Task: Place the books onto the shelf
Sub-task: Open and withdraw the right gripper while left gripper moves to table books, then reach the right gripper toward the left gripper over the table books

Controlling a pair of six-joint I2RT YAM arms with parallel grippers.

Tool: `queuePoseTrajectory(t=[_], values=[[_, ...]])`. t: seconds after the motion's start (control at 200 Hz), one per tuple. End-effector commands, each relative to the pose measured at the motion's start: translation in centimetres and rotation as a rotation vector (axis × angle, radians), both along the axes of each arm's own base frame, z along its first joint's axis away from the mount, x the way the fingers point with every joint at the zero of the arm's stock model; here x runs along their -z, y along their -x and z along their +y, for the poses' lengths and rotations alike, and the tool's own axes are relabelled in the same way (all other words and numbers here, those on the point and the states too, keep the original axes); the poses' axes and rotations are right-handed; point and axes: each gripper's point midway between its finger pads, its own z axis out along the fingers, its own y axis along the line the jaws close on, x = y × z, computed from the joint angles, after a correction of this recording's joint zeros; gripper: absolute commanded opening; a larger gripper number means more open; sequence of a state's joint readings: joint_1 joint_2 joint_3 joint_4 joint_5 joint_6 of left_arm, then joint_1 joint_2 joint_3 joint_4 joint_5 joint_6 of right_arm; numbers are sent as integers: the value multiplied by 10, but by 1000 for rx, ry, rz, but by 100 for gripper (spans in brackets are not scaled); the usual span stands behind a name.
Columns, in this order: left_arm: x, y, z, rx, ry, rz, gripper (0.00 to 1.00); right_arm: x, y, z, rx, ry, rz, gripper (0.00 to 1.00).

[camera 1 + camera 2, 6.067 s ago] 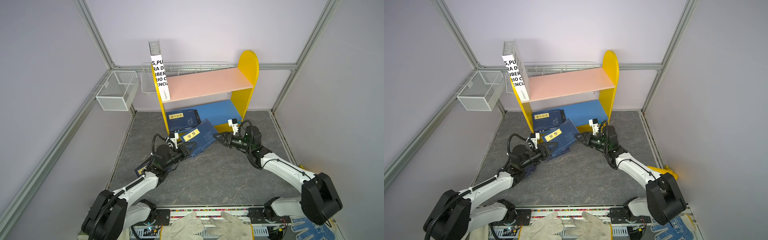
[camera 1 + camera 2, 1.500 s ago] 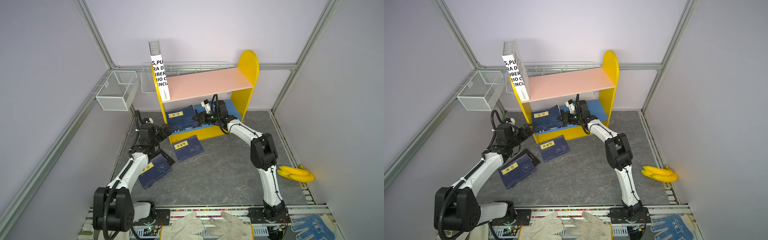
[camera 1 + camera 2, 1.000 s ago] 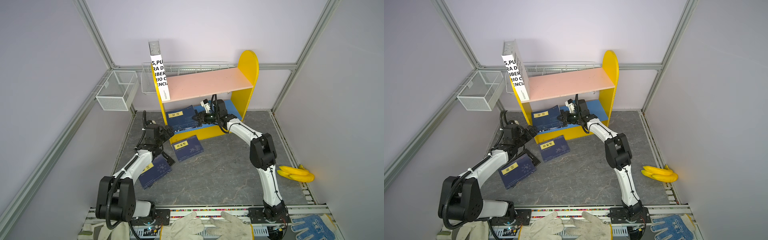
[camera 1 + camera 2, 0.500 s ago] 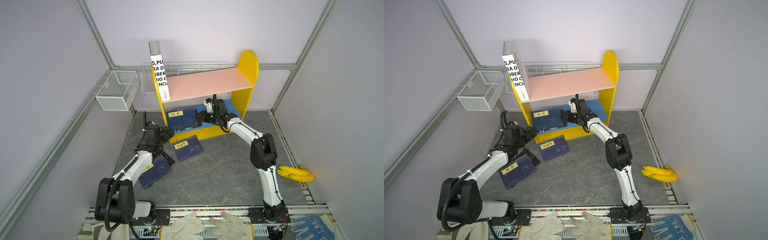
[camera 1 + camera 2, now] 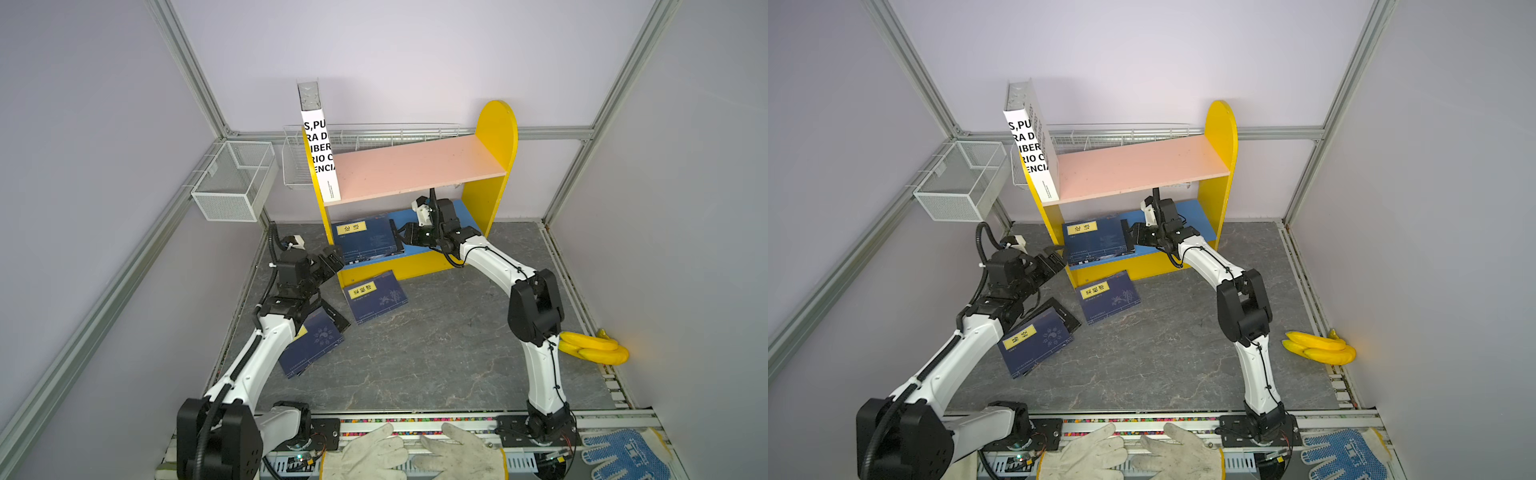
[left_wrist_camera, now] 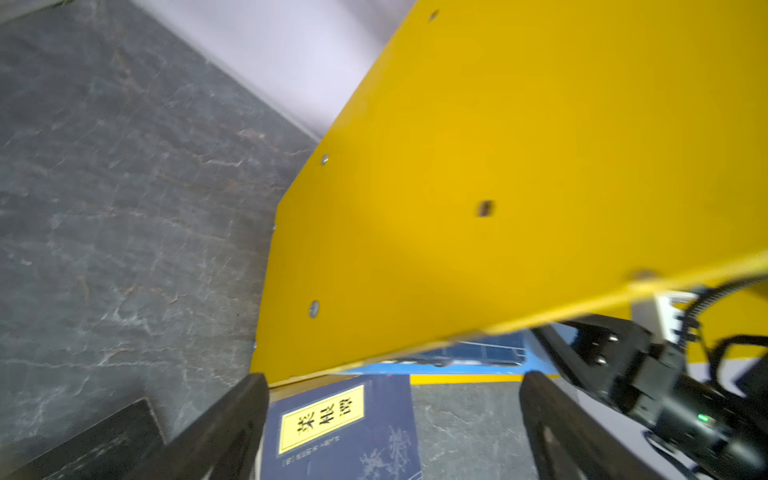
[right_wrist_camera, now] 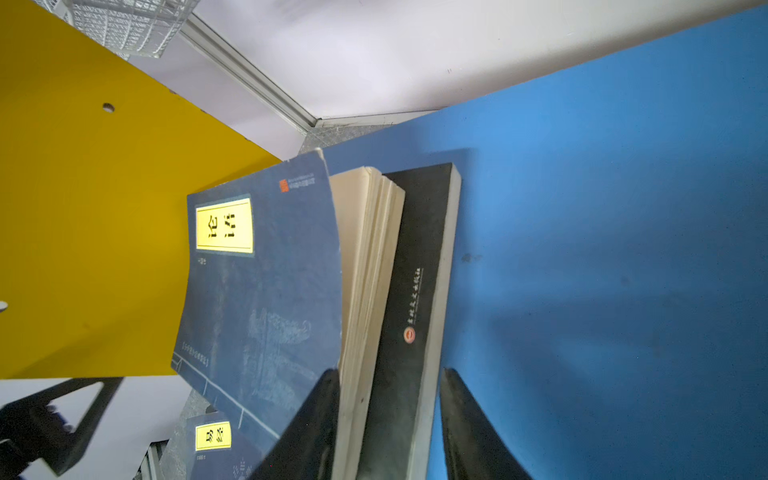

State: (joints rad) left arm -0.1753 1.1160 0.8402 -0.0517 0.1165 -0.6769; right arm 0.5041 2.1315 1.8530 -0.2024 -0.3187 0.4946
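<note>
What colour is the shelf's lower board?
Blue. The lower board shows best in the right wrist view.

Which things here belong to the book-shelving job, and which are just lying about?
Job: shelf; white book on its top board; shelved navy book; shelved black book beneath it; navy book by the shelf foot; outer navy book; black floor book.
Lying about: bananas; wire baskets; white gloves; blue glove.

Book stack [image 5: 368, 243] on shelf [image 5: 496, 137] lower board [image 5: 467, 210] — loose book [image 5: 376, 297] on floor [image 5: 436, 353] before shelf, second book [image 5: 316, 345] left of it.
</note>
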Motion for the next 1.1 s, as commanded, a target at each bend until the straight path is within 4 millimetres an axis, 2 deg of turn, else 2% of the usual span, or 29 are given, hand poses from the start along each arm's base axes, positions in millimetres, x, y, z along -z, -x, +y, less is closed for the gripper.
queuePoseTrajectory(t=[0.0,0.05,0.125,0.255,0.4,0.495,0.595,0.67,0.805,0.935,1.095], values=[[-1,33,1,49,-37,14,95,-79,10,-9,-18,-107,-187,48],[3,50,8,23,-48,36,96,-84,15,-10,-32,-158,-170,48],[16,75,24,-43,-65,86,96,-78,25,-11,-34,-176,-137,48],[54,115,66,-247,-126,238,99,-63,53,-13,-32,-146,-115,50],[108,139,93,-400,-83,410,100,-36,93,-16,-27,-80,-78,56],[140,151,111,-500,-41,489,100,-14,122,-10,-26,-39,-38,58],[164,165,136,-641,-72,545,100,9,150,14,-68,-36,7,60],[171,170,150,-727,-71,555,100,26,165,39,-120,-33,34,61],[172,179,168,-848,-82,550,100,54,191,104,-271,-35,75,63],[176,183,171,-861,-63,558,100,78,208,150,-368,23,51,70],[199,184,162,-810,15,611,100,99,208,175,-415,96,28,73]])
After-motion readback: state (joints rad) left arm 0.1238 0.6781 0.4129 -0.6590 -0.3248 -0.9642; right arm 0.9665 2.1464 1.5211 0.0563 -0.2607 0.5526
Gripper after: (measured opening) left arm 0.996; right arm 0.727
